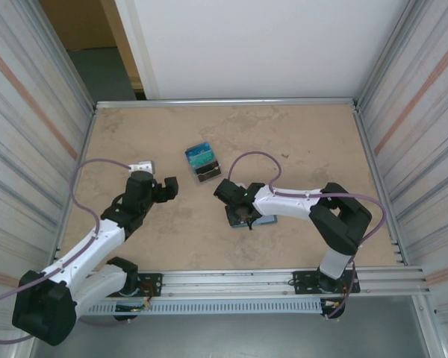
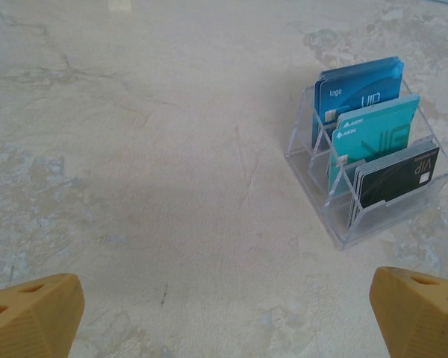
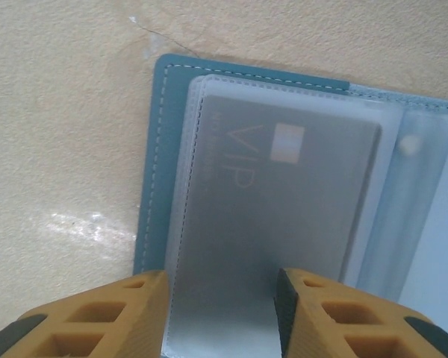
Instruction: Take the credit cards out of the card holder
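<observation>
The card holder is a teal wallet lying open on the table, and part of it pokes out beside my right arm. A grey credit card marked VIP lies in its clear sleeve. My right gripper points down at the near end of that sleeve. Its left finger sits against the sleeve's left edge. The right finger's pad rests on the card, with the jaws half closed around it. My left gripper hangs open over bare table, left of the wallet, holding nothing.
A clear tiered stand holds blue, teal and black cards. It stands behind the wallet near the table's middle. Corrugated metal walls close in both sides. A metal rail runs along the near edge.
</observation>
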{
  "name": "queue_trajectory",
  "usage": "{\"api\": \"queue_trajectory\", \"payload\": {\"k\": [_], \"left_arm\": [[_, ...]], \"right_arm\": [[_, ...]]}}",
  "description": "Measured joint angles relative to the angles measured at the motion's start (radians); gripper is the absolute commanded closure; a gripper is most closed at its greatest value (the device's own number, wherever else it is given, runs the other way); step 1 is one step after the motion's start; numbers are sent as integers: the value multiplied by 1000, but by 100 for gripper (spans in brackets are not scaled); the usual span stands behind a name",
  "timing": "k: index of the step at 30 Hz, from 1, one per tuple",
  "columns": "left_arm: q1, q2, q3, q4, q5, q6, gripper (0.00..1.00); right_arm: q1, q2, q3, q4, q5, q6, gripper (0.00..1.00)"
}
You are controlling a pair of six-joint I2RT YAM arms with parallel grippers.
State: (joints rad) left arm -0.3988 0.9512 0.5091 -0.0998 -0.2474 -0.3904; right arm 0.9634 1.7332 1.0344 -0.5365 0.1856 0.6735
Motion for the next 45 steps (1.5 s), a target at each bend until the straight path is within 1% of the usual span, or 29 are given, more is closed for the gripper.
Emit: {"api": "queue_trajectory", "payload": {"k": [8, 15, 21, 25, 33, 39, 41, 45], "left_arm": [[0, 5, 0, 0, 3, 0, 1], [0, 4, 0, 0, 3, 1, 1], [0, -2, 0, 0, 3, 1, 1], [0, -2, 0, -1, 3, 1, 1], [0, -18, 0, -8, 3, 4, 1], [0, -63, 1, -22, 3, 5, 1], [0, -85, 1, -27, 3, 5, 1], [0, -123, 1, -27, 3, 5, 1]], "right_arm": [[-3, 0, 0, 0, 0, 0, 60], [-6, 0, -12, 20, -7, 6, 67], [-33, -23, -44, 61, -35, 9, 72], [-48, -42, -66, 82, -53, 16, 77], [-49, -53, -77, 87, -56, 23, 83], [-21, -53, -64, 76, -61, 23, 85], [0, -53, -47, 74, -78, 23, 88], [35, -48, -9, 76, -105, 22, 88]]}}
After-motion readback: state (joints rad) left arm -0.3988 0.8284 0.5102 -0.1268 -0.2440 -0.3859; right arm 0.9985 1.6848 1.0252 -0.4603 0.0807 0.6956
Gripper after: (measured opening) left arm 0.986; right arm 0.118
